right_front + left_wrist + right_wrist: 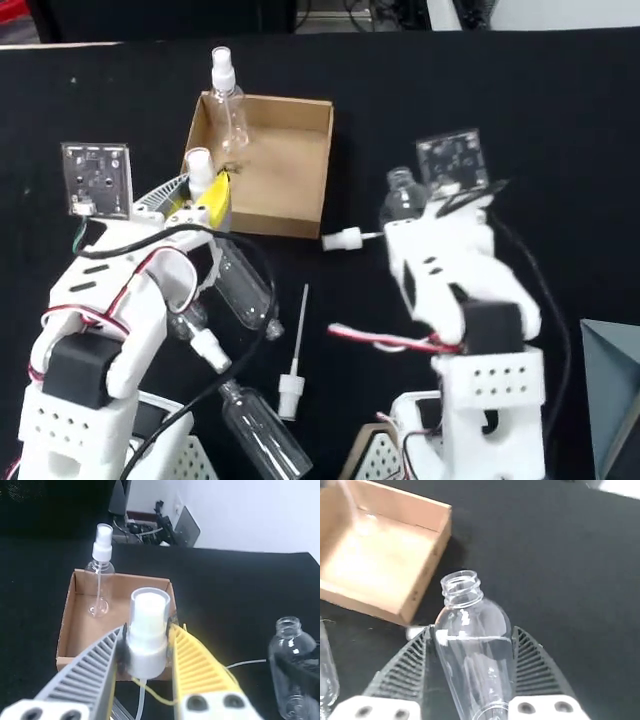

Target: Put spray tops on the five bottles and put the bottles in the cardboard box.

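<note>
My left gripper (pixel 205 195) (pixel 145 647) is shut on a white spray top (pixel 199 168) (pixel 148 612), held upright just in front of the cardboard box (pixel 285 165) (pixel 75 630), its tube hanging below. My right gripper (pixel 408 208) (pixel 472 630) is shut on a clear open-necked bottle (pixel 398 192) (pixel 470 630) (pixel 291 667), tilted toward the box. One bottle with a spray top (pixel 226 95) (pixel 100 572) stands in the box's far left corner.
A loose spray top (pixel 343 239) lies by the box's near right corner, and another with a long tube (pixel 293 375) lies between the arms. Clear bottles (pixel 245 285) (pixel 265 435) lie on the black table under the left arm.
</note>
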Motion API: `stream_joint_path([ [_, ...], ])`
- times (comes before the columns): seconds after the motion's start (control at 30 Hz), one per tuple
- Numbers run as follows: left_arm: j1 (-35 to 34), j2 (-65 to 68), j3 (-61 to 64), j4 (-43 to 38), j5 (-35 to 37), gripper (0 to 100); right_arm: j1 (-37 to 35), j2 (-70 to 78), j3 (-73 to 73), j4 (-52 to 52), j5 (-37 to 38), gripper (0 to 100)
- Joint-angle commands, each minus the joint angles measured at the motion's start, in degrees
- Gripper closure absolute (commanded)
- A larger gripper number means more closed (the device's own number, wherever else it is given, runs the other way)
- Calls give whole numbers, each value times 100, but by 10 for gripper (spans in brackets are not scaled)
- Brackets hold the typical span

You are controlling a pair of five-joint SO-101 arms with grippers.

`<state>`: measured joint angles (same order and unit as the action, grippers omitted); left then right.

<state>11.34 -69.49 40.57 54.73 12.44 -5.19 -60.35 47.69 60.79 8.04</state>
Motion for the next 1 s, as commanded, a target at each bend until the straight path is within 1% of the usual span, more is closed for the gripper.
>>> stream_joint_path([
  [0.0, -57, -149, -66, -132, 62, 971, -466, -400, 347, -545, 44, 931],
  [0.2, -57, -149, 57, -396, 62, 971, -756, -927, 1191, -1451, 70, 934],
  [0.4, -57, -149, 295, -844, 62, 971, -879, -1393, 1657, -1855, 70, 934],
  [0.57, -31, -149, 268, -853, 70, 970, -1081, -1525, 1877, -2040, 79, 934],
  [0.73, -31, -149, 189, -862, 571, 970, -1099, -1516, 1912, -2066, 79, 934],
  [0.97, -40, -149, 145, -870, 1002, 970, -1108, -1525, 1991, -2066, 70, 933],
])
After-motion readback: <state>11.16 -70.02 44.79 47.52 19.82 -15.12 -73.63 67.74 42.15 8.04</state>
